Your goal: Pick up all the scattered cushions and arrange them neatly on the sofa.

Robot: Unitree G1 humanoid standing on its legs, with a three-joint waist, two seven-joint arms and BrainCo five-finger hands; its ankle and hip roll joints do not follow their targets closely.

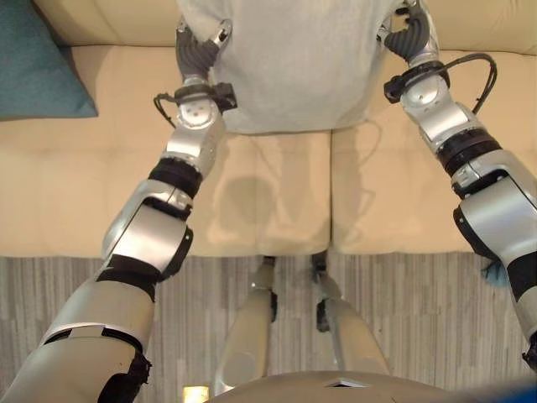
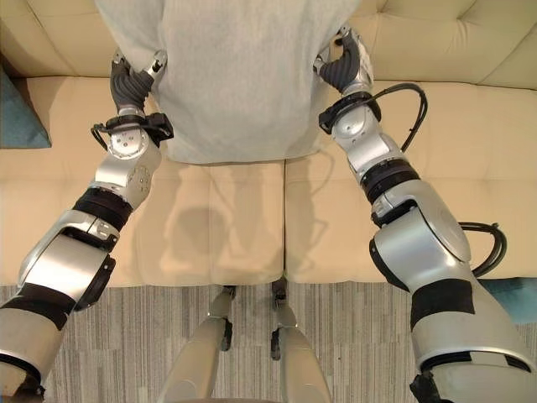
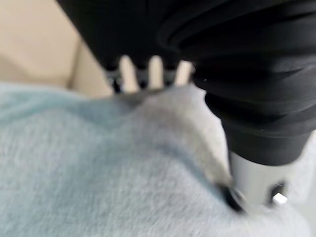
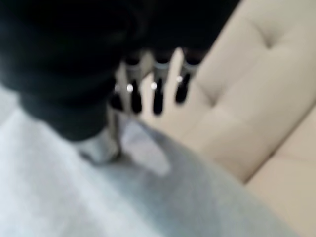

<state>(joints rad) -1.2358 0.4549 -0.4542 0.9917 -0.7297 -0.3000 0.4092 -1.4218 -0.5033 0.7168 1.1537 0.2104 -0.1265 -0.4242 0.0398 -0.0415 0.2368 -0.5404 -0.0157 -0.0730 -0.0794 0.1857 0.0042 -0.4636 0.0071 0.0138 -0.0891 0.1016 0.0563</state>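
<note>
A large light-grey cushion (image 1: 294, 67) stands upright against the back of the cream sofa (image 1: 277, 201), being let go by my two hands. My left hand (image 1: 200, 52) is letting go of its left edge; in the left wrist view the fingers (image 3: 155, 71) reach behind the grey cushion (image 3: 98, 173) and the thumb (image 3: 252, 182) is over its front. My right hand (image 1: 411, 38) is opening at the right edge, its fingers (image 4: 158, 94) clear of the fabric. A teal cushion (image 1: 38, 67) leans on the sofa at the far left.
The sofa seat in front of the grey cushion is bare. A grey striped carpet (image 1: 403, 302) lies below the sofa's front edge. A small blue thing (image 2: 512, 298) shows on the floor at the right, partly hidden by my right arm.
</note>
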